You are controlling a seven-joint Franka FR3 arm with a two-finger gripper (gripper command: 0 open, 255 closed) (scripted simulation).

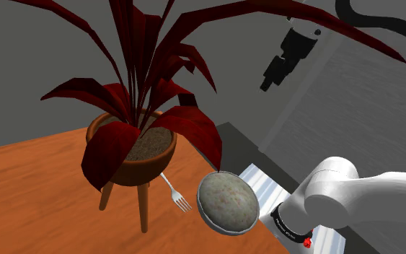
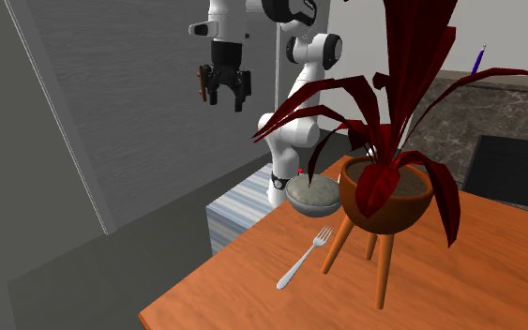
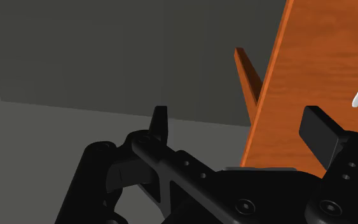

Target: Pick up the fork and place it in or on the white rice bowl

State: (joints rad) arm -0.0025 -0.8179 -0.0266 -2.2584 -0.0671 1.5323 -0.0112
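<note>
**Fork flat on the table, hand up in the air with nothing in it**

Going front to back, using the plant pot [image 2: 384,199] as my anchor. On the orange table [image 2: 243,300], closest in, is the fork [image 2: 304,261]. It lies flat just beside the pot's wooden legs [image 2: 383,272], tines pointing in toward the pot. A little past the pot, at the table's edge, sits the speckled grey bowl [image 2: 313,195]; it's not really white here. Furthest back, high above the pot and off to the side of the table, hangs the gripper [image 2: 224,98], fingers spread apart and empty.

My read on handling: the fork looks thin, stiff, light and probably slick. It hugs the tabletop, so there's not much to get under. I'd pinch it across the middle of the handle, fingers straddling the narrow part, and keep clear of the tines. A sloppy squeeze could make it skate or pivot.

Count: one fork, one bowl, one potted plant, one gripper.
</note>
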